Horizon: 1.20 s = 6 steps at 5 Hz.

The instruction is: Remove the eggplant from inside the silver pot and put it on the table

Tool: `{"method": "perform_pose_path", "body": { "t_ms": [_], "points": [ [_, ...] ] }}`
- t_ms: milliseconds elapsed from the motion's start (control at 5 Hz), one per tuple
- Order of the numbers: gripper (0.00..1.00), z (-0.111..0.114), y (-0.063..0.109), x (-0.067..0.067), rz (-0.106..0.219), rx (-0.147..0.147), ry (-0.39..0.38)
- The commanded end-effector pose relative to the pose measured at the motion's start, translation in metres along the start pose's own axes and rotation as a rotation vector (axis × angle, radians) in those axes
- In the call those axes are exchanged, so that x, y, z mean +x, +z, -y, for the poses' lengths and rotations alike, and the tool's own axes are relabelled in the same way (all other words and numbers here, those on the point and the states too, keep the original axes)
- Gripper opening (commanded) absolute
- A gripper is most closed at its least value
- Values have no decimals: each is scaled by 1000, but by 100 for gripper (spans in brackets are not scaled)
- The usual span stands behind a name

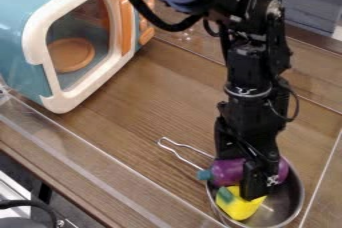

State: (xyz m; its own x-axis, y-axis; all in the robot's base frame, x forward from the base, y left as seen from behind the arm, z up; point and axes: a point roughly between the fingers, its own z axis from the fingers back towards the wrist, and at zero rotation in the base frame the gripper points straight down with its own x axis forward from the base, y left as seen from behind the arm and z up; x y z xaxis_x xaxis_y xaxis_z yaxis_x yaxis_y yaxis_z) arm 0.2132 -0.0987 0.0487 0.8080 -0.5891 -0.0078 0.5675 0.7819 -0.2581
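- The table (120, 122) spreads out to every side of our gripper (254, 177), and its bare wood on the camera-left side, beyond the wire handle (181, 150), looks to us like the nearest free ground for a set-down.
- The toy microwave (67, 42) stands well off to the upper left of the gripper, apart from anything the next move concerns.
- Our arm comes down steeply from above, so the gripper points almost straight into the silver pot (287, 207), whose rim rings the fingertips on the lower right.
- The gripper's jaws stand spread wide inside the pot; we judge they grip nothing yet, though the fingers hide part of what lies between them.
- The eggplant (230, 169) sits in the pot between the gripper's fingers, touching or nearly touching the left finger; we cannot tell which.
- Its long axis runs roughly left to right across the pot, with the teal stem cap at the left end.
- A yellow toy (238, 206) lies directly below the fingertips, just under the eggplant, so we judge a close could catch the wrong piece.
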Motion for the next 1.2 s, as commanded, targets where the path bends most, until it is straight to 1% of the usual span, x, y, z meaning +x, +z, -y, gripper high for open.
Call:
{"method": "perform_pose_path", "body": {
  "t_ms": [0, 200, 1000],
  "points": [
    [100, -4, 7, 5, 21, 8, 13],
    [100, -6, 7, 4, 11, 5, 26],
    [100, 4, -5, 23, -14, 12, 26]
  ]
}}
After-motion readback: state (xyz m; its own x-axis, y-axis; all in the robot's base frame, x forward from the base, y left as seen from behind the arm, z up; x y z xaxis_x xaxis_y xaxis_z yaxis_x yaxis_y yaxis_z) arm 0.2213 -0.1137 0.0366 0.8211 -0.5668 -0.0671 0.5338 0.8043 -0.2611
